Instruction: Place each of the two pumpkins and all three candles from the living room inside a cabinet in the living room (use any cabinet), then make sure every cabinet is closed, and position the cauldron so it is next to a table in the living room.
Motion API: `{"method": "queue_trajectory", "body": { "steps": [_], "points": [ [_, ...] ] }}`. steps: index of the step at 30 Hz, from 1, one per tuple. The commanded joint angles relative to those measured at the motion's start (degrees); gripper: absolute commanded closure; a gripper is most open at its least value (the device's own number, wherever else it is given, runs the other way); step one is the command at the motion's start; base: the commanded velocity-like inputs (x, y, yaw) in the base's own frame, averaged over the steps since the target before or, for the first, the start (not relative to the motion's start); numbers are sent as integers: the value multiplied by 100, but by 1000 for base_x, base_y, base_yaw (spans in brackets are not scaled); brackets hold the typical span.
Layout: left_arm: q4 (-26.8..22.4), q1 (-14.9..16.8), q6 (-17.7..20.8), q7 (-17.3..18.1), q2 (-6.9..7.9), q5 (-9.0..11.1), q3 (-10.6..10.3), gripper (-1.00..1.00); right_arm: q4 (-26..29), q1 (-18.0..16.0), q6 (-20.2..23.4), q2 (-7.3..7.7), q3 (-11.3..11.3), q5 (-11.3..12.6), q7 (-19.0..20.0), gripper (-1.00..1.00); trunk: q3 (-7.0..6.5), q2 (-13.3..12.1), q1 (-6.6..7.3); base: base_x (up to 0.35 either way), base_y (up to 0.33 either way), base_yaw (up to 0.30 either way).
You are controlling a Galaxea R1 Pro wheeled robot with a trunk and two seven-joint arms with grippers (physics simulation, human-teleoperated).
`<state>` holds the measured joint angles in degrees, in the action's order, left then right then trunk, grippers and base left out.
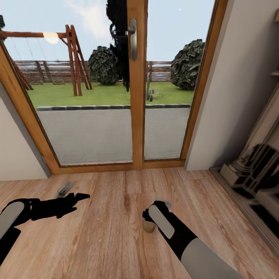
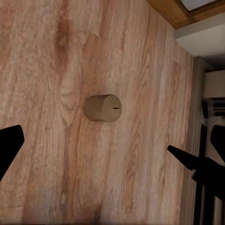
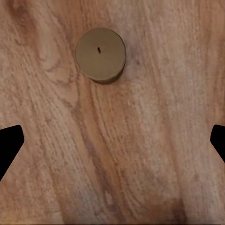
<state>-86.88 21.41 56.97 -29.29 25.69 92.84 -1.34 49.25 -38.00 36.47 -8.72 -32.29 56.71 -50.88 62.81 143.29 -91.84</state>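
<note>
Nearest the robot, the right arm reaches forward over the plank floor (image 1: 116, 232), and its right gripper (image 1: 149, 217) hangs right above a candle (image 1: 148, 226), which stands upright on the boards just in front of the robot, a little right of centre. In the right wrist view the candle (image 3: 100, 55) is seen from above, wick mark up, with the two fingertips (image 3: 8, 145) spread wide and nothing between them; the candle lies beyond the line between the tips, not yet within the span. To the left, the left gripper (image 1: 75, 198) hovers low over the floor with its fingers parted and empty, and its wrist camera also takes in the candle (image 2: 103, 108) some way off. Farther on stands the glass garden door (image 1: 135, 97) with its wooden frame and metal handle (image 1: 133, 38), and at the right the fireplace surround (image 1: 252, 170). The risk, as I judge it, is that the fingers close off-centre: the stubby cylinder could tip, roll across the smooth boards toward the door, or squirt out of a partial pinch, and a descent too deep would jam the tips on the floor. No brand, label or readable writing appears anywhere.
</note>
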Motion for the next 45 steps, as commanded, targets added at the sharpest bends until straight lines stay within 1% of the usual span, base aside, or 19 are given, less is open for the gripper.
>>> {"method": "queue_trajectory", "body": {
  "steps": [1, 33, 35, 37, 38, 42, 45],
  "points": [
    [-4, 4, -1, -60, 5, 69, -6, -100, 4, -6, 18, 2, -14, 38, -45, -100, 28, 4, -1, 0, 0, 0],
    [0, 4, -1, -59, 6, 94, -6, -100, -21, -6, 2, 2, -23, 22, -45, -100, 737, 47, -84, 0, 0, 0],
    [2, 4, -1, -59, 6, 94, -6, -100, -18, -6, -31, 2, -24, 17, -45, -100, 782, 50, -89, 0, 0, 0],
    [3, 4, -1, -59, 6, 94, -9, -100, -18, -6, -155, 2, -30, 16, -39, -100, 826, 52, -94, 0, 0, 0],
    [4, 4, -1, -59, 6, 94, -9, -100, -15, -6, -250, 2, -40, 20, -14, -100, 848, 54, -96, 0, 0, 0],
    [4, 4, -1, -59, 6, 94, -10, -100, -11, -6, -331, 2, -65, 17, 159, -100, 937, 59, -107, 0, 0, 0],
    [4, 4, -1, -59, 0, 94, -14, -100, -85, -6, -354, 9, -62, 3, 451, -100, 1003, 63, -115, 0, 0, 0]
  ]
}}
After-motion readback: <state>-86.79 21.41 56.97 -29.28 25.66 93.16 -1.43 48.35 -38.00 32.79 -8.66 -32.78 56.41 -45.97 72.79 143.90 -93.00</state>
